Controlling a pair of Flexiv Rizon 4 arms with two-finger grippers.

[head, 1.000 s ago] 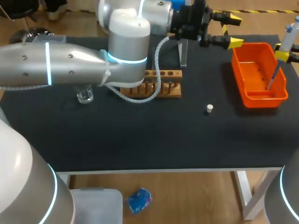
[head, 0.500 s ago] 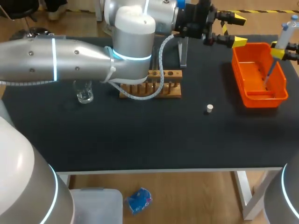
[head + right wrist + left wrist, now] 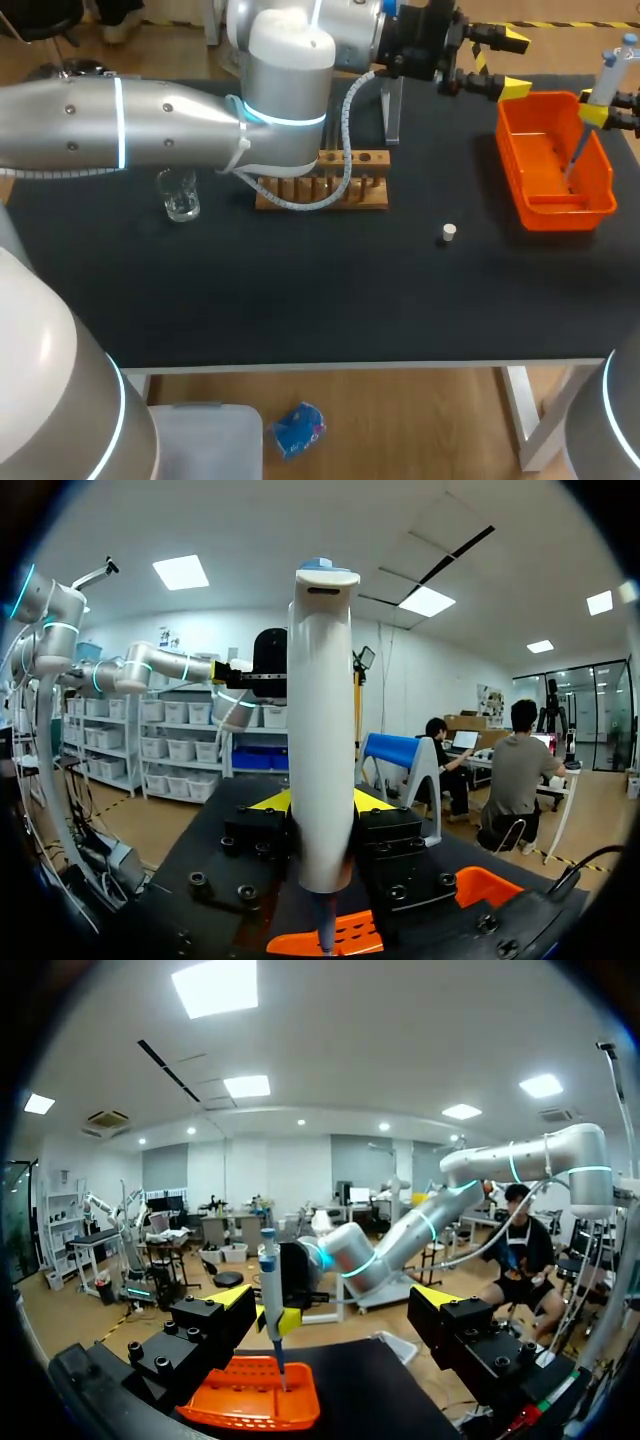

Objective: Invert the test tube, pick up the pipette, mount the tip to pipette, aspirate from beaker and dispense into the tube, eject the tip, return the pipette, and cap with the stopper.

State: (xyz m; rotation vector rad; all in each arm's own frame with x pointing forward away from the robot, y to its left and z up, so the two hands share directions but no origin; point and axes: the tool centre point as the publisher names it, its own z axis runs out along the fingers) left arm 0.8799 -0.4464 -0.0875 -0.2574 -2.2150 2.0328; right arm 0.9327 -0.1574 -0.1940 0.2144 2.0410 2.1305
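Pipette [image 3: 605, 82]: 1, held upright in my right pincer [image 3: 600, 108] at the right edge of the surface [image 3: 300, 300], over the far part of the 1 orange bin [image 3: 540, 205]. Its thin lower end points down into the bin; whether it touches the floor of the bin I cannot tell. In the right wrist view the pipette [image 3: 322, 730] stands between the 2 yellow-tipped fingers of the right pincer [image 3: 320, 805], which press on its white body from both sides.

My left arm crosses the surface from the left, and its left pincer [image 3: 510, 64] hangs above the far edge, just beside the bin's far left corner. Its 2 fingers are spread wide with nothing between them. The left wrist view shows the left pincer [image 3: 335, 1300] the same way, with the pipette [image 3: 270, 1290] and the bin [image 3: 250, 1408] ahead of it.

1 wooden rack [image 3: 340, 188] sits mid-surface, partly behind the left arm. 1 grey metal leg of a blue-topped stand stands upright at its far right end. 1 glass beaker [image 3: 181, 202] stands left of the rack. 1 small white stopper [image 3: 449, 233] lies on the bare surface between rack and bin, apart from both.
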